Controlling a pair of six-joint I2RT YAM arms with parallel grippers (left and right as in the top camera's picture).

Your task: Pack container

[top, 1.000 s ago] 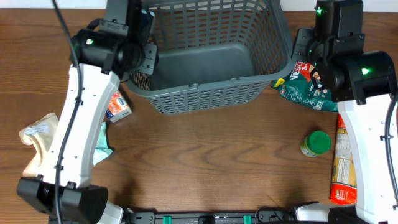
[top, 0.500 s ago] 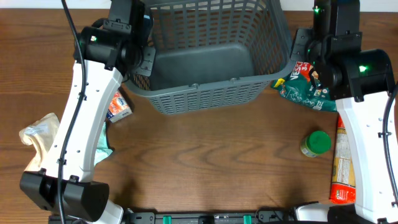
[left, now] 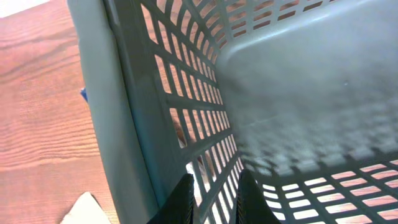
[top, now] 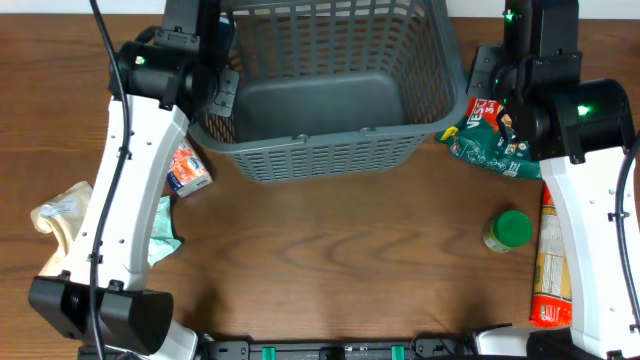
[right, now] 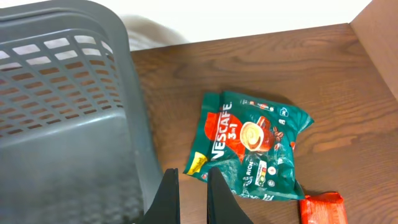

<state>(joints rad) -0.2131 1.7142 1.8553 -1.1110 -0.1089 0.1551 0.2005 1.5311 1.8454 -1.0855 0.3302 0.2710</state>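
Both grippers, left (left: 211,198) and right (right: 186,194), look nearly closed and empty, the left hanging over the basket (top: 330,150) at the table's far edge, the right beside it. Your basket is empty, so the coffee packet (right: 252,149), green-lidded jar (top: 509,230) and the rest still need packing.

Left arm (top: 120,210): long white link shells, black joint housings, one black cylindrical joint at the near end; a thin black cable runs along the shell; a small green light sits on the upper black housing. Right arm (top: 590,200): same white shells and black housings, two green lights. Fingers (left: 186,202): black, narrow, tapered, smooth; seen in both wrist views.
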